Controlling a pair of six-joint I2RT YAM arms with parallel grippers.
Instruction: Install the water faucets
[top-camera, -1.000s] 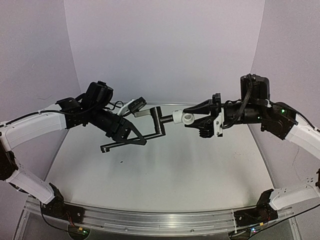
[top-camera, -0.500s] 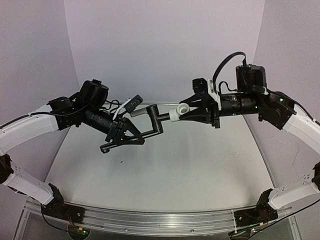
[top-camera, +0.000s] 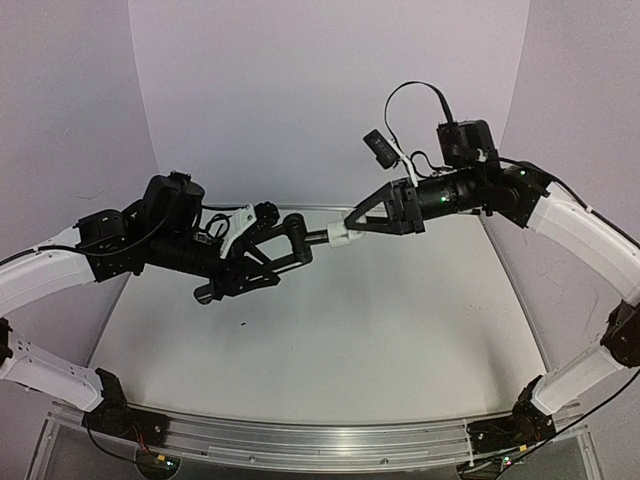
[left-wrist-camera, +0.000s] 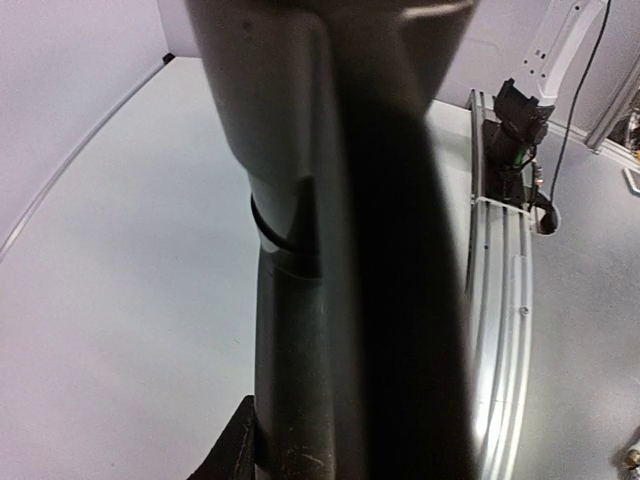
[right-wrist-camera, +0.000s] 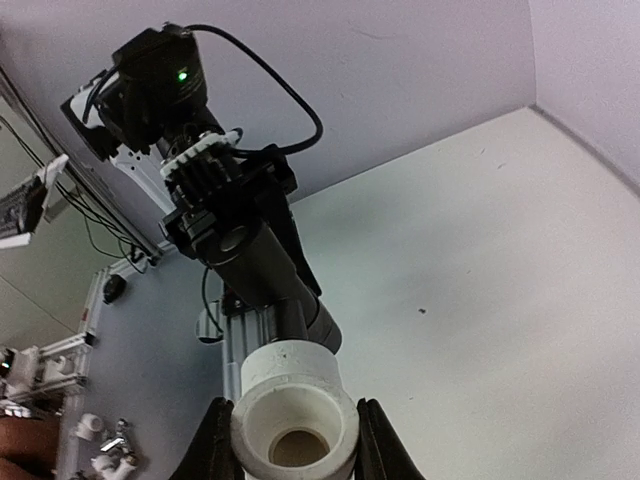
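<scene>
Both arms are raised over the table, meeting in the upper middle of the top view. The left gripper is clamped on the black pipe and holds it in the air. Its bent end hangs down-left toward the lower left of the cluster, and its short straight stub points right. In the left wrist view the black pipe fills the middle of the frame, too close and blurred to show more than a fingertip. The grip is therefore read from the top view and from the right wrist view, where the jaws sit on either side of the pipe body. The right gripper is closed on the white fitting, one finger on each side and the open bore facing the camera. In the top view the white fitting sits right at the tip of the stub, in line with it, centre frame. It touches the black pipe, but how deep the stub has gone in cannot be told. Judged step: joining fitting to pipe end, mid-air. The parts are mated or nearly so, and the task is partway done. The next move likely calls for pressing or turning the fitting along the stub axis while the left side braces the pipe against rotation. Risks are misalignment, which would cock the fitting, and the pipe slipping in the left grip.
</scene>
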